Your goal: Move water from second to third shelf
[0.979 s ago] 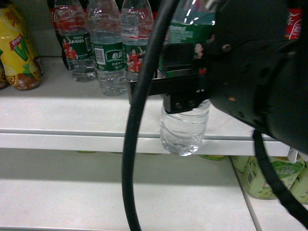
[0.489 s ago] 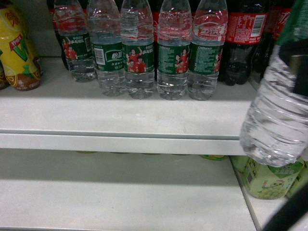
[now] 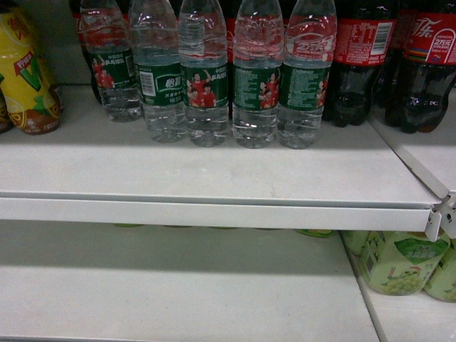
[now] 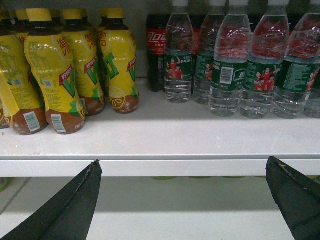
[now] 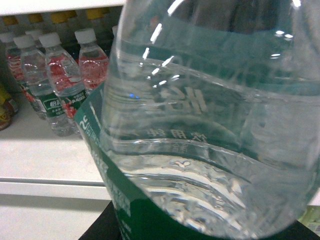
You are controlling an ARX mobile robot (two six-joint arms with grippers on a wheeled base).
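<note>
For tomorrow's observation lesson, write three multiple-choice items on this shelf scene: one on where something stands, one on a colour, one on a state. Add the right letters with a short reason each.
1. Where do the cola bottles stand in the head view?
A. right of the water row
B. left of the yellow bottles
C. on the lower shelf

2. What colour are the caps of the yellow drink bottles in the left wrist view?
A. white
B. yellow
C. red

3. How does the left gripper stand?
A. shut on a bottle
B. open, holding nothing
C. out of view

Answers:
1 A, the dark bottles follow the water bottles on the right.
2 B, the caps match the yellow wraps.
3 B, its two fingers stand far apart with only the upper shelf between them.
</note>
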